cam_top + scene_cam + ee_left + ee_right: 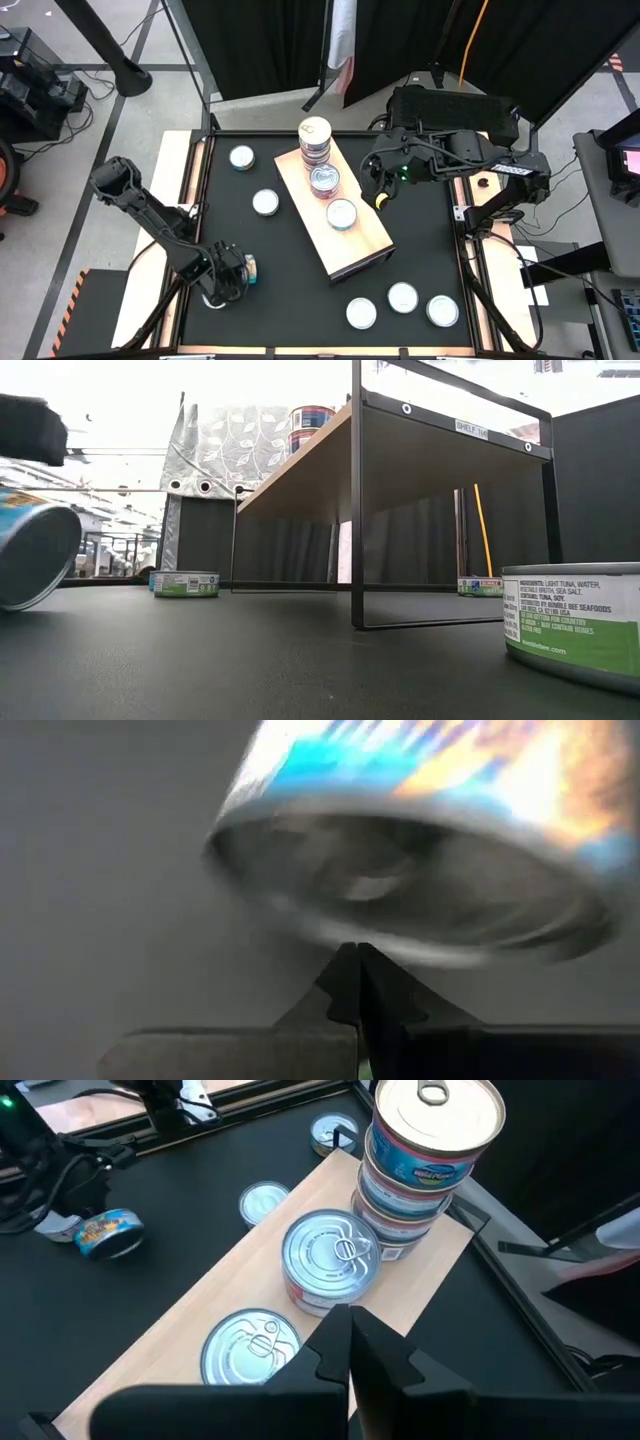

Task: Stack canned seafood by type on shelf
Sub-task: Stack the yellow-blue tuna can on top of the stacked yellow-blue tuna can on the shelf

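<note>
**Blue Tin Tipped Just Past Closed Left Fingers**

While the left gripper [232, 275] sits low at the near-left part of the black tabletop [270, 270], its two fingers are pressed together with nothing between them. A blue-labelled tin [420, 850] lies tilted right in front of the fingertips [352, 960], its silvery end face turned toward them; whether tin and tips actually touch cannot be told. From above, that same tin shows just beside the gripper on the side toward the shelf, and the low view shows it leaning with one edge on the table.

The right gripper [381, 197] hovers just beside the far-right edge of the shelf [360, 250], fingers likewise closed and empty. Ahead of its fingers [345, 1345] stands a pinkish-labelled tin [332, 1260] on the pale board, with a tall stack of tins [425, 1160] at the far end beyond it and a lone silver-topped tin [250, 1345] nearer along the board.

Loose tins rest on the tabletop: two left of the shelf [265, 202] and three near the front edge at the right [402, 297].
</note>
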`<move>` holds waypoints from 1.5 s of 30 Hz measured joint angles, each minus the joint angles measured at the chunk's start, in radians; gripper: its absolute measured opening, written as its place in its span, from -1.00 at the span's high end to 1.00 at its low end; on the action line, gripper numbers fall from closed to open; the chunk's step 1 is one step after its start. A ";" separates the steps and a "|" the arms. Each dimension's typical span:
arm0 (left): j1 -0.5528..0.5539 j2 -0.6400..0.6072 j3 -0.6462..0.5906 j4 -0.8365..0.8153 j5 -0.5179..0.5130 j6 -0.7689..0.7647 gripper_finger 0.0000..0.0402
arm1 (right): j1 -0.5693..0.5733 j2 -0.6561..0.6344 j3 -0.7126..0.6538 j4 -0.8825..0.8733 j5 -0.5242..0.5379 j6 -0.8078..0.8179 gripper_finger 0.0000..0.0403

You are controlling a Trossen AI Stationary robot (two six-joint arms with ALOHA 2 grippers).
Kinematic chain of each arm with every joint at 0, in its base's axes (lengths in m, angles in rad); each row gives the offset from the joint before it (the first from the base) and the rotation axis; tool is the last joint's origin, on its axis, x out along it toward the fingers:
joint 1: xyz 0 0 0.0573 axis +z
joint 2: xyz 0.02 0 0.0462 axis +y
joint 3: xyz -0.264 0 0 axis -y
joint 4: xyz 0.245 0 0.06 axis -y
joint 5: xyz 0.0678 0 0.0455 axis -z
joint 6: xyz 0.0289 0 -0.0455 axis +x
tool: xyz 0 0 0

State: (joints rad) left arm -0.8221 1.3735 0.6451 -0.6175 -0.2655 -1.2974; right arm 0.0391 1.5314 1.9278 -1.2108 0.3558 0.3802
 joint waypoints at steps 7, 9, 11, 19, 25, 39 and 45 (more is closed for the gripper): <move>-0.025 -0.041 0.033 -0.032 0.036 -0.115 1.00 | 0.000 0.000 0.000 0.018 -0.020 -0.021 1.00; -0.024 -0.057 0.048 -0.067 0.058 -0.144 1.00 | 0.000 0.000 0.000 0.018 -0.020 -0.029 1.00; -0.024 -0.073 0.074 -0.115 0.079 -0.176 1.00 | -0.001 0.000 0.000 0.018 -0.020 -0.035 1.00; -0.023 -0.155 0.225 -0.376 0.141 -0.596 0.99 | -0.001 0.000 0.000 0.018 -0.018 -0.021 1.00; -0.013 -0.178 0.255 -0.283 0.141 -0.964 0.56 | -0.001 0.000 0.000 0.018 -0.018 0.000 1.00; 0.124 -0.017 0.248 -0.279 0.105 -0.968 -0.59 | -0.001 0.000 0.000 0.017 -0.021 0.023 1.00; 0.151 0.039 0.247 -0.282 0.106 -0.917 -0.49 | -0.001 0.000 0.000 0.018 -0.021 0.027 1.00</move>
State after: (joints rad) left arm -0.6714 1.4122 0.8921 -0.8995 -0.1594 -2.2147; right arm 0.0383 1.5314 1.9278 -1.1926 0.3348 0.4068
